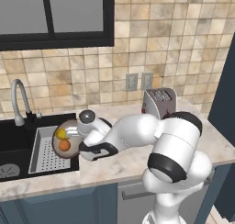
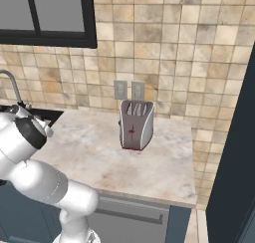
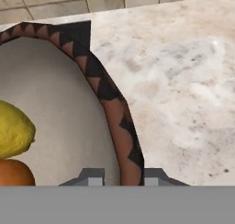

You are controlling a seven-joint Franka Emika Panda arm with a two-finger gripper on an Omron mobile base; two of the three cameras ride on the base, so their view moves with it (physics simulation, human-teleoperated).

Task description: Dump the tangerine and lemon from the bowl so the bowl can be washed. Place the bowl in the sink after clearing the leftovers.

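**Over the tray at the sink's edge: bowl pinched by its rim**

At the worktop's (image 1: 133, 161) left end, your claw (image 3: 121, 182) is pressed together on the bowl's (image 1: 58, 147) dark rim, one tip inside and one outside. The bowl sits tipped toward the camera, over the white perforated tray (image 1: 43, 159) lying in the sink (image 1: 11, 145), beside the worktop's cut edge. Lemon (image 1: 61, 134) and tangerine (image 1: 64, 145) both lie inside the bowl, touching, lemon above tangerine.

Open room: black basin to the left of the tray, with the drain (image 1: 7, 171) showing. Bare worktop runs right of the bowl.

Obstacles: the gooseneck tap (image 1: 18, 101) stands behind the sink's rear edge. The toaster (image 1: 159, 103) stands well apart, near the tiled wall (image 1: 183, 44). Your own forearm lies low across the worktop, just right of the bowl.
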